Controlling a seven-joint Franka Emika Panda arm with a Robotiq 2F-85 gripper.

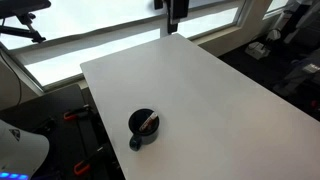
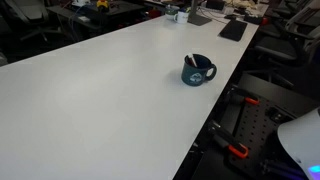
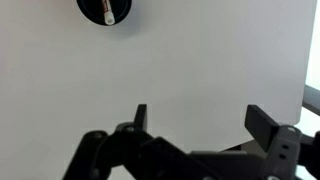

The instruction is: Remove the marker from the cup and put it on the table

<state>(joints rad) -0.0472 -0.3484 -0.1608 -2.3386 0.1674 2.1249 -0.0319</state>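
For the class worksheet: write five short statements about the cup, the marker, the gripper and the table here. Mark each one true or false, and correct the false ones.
1. The marker sits inside the cup. True.
2. The cup lies tipped on its side. False: it stands upright on the table.
3. The gripper is open and holds nothing. True.
4. The gripper touches the cup. False: in the wrist view, bare table separates the two.
5. The table is covered with a dark cloth. False: its top is plain white.
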